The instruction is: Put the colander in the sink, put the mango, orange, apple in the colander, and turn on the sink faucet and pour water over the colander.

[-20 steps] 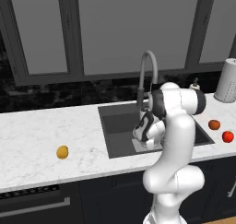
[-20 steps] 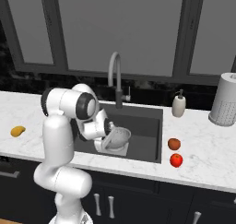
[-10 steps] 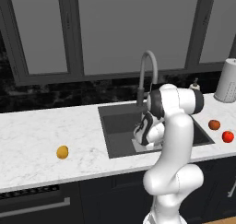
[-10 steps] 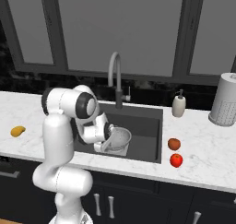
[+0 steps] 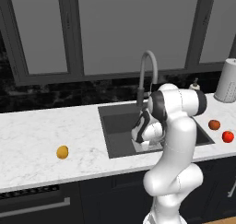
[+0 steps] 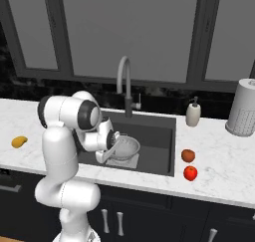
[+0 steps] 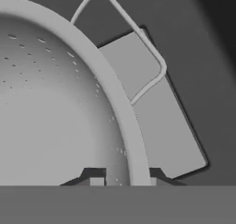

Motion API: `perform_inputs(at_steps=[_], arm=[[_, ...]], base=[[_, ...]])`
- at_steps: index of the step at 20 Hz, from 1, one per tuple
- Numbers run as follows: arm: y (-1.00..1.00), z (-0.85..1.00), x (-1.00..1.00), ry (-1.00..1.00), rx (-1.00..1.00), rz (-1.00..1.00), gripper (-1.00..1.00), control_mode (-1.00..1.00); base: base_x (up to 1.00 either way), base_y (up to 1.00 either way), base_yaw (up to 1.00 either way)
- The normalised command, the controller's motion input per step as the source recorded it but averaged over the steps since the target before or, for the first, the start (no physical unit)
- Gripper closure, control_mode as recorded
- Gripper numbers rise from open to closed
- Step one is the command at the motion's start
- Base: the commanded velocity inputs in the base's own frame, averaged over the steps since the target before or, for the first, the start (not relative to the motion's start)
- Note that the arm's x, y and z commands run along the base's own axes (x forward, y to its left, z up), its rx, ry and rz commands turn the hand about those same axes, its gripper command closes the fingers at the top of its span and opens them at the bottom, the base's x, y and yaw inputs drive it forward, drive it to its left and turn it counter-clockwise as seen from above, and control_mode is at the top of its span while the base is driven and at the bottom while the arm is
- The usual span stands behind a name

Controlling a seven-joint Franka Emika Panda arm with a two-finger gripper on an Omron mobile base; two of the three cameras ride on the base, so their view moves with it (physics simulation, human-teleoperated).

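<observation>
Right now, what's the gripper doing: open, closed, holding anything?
Gripper: fingertips straddle the rim of the colander low in the sink; whether it is clamped or released cannot be told.

A white marble counter (image 5: 37,131) runs wall to wall under the dark windows, with a dark grey sink (image 6: 159,136) set into its middle. Left of the basin, well apart from it, a yellow-orange mango (image 5: 62,152) lies alone on the stone. On the right, an orange (image 6: 188,155) sits just beside the sink's edge, and a bright red apple (image 6: 190,173) sits close in front of it, nearer the counter's front. Behind them a white soap bottle (image 6: 192,114) stands by the basin's back corner, and a pale perforated canister (image 6: 242,108) stands upright at the far right. A grey faucet (image 6: 125,81) rises from the counter behind the sink.
</observation>
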Motion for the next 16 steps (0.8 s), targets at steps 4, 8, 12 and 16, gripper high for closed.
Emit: perform_inputs(at_steps=[4, 8, 12, 16], arm=[[0.31, -0.19, -0.29, -0.03, 0.02, -0.25, 1.00, -1.00], [0.23, -0.31, -0.26, 0.00, 0.01, -0.28, 1.00, -1.00], [0.33, -0.41, -0.21, 0.00, 0.00, -0.27, 1.00, -1.00], [0.53, -0.47, -0.28, 0.00, 0.00, -0.27, -1.00, -1.00]], base=[[0.00, 0.00, 0.00], [0.00, 0.00, 0.00], [0.00, 0.00, 0.00], [0.00, 0.00, 0.00]])
